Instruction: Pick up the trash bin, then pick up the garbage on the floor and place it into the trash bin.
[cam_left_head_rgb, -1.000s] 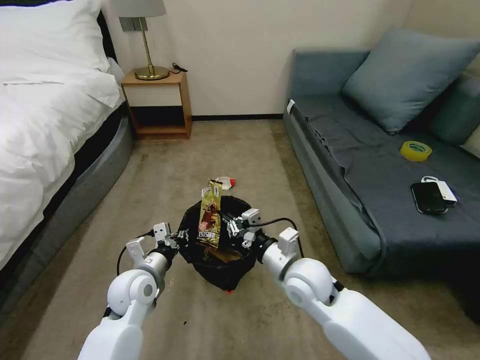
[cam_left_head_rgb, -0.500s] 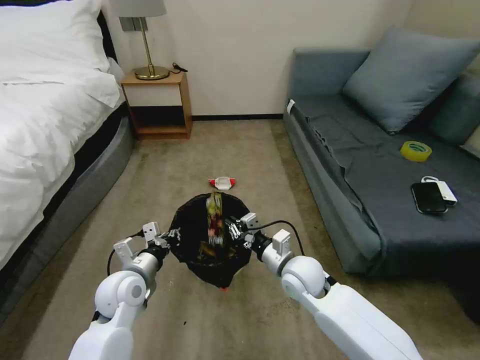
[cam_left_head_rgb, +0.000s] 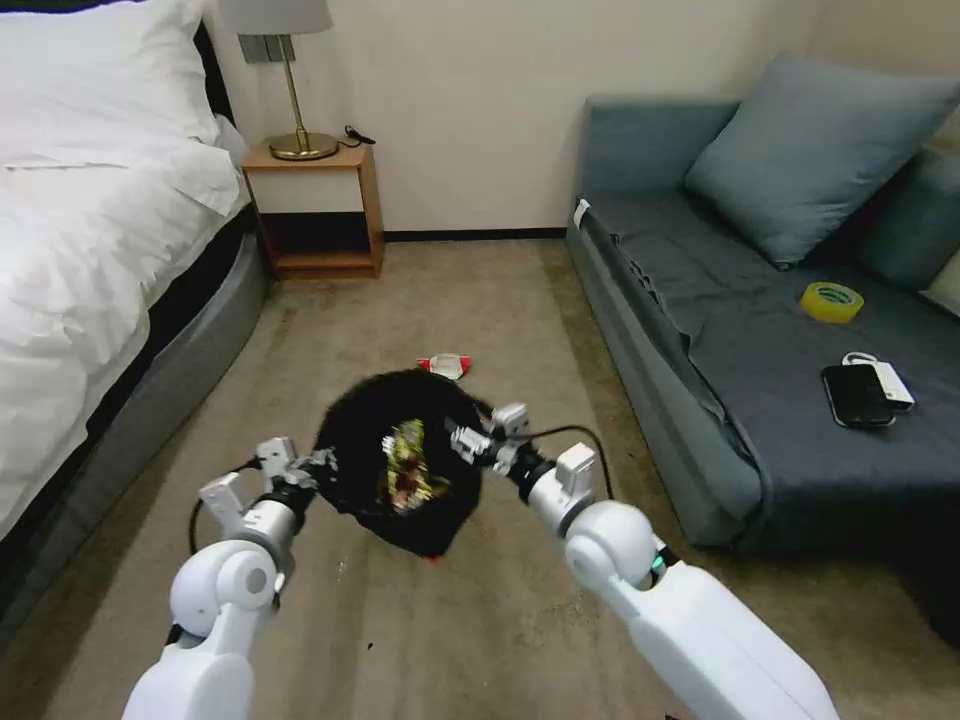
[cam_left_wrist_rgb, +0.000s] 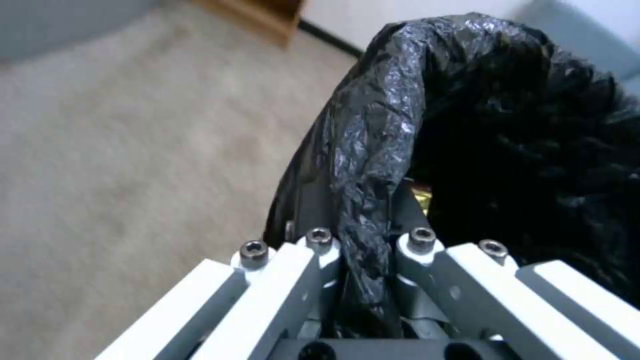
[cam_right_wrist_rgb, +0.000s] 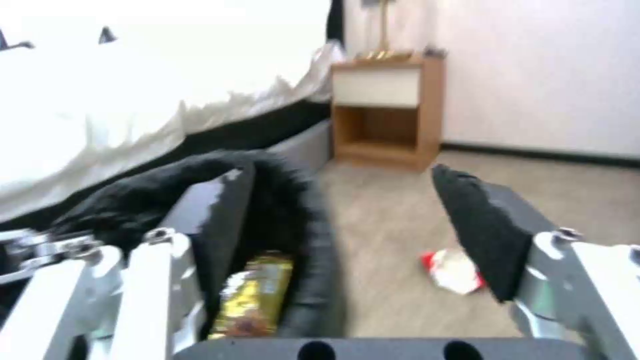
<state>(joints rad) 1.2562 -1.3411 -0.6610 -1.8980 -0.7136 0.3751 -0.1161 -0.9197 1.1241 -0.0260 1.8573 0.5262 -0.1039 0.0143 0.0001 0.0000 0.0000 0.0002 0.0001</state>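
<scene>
From the head camera, one trash bin (cam_left_head_rgb: 395, 460) hangs above the floor (cam_left_head_rgb: 480, 300) between two arms, one gold wrapper (cam_left_head_rgb: 408, 478) inside and one red-white wrapper (cam_left_head_rgb: 445, 364) on the carpet beyond. The left wrist camera shows the left end effector (cam_left_wrist_rgb: 363, 250) clamped on the bag-lined rim. The right wrist camera shows the right end effector (cam_right_wrist_rgb: 353, 240) spread open, empty.

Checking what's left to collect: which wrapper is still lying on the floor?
The crumpled red-white wrapper, on the carpet just beyond the trash bin. The gold-brown snack wrapper is already inside the bin's black liner.
</scene>
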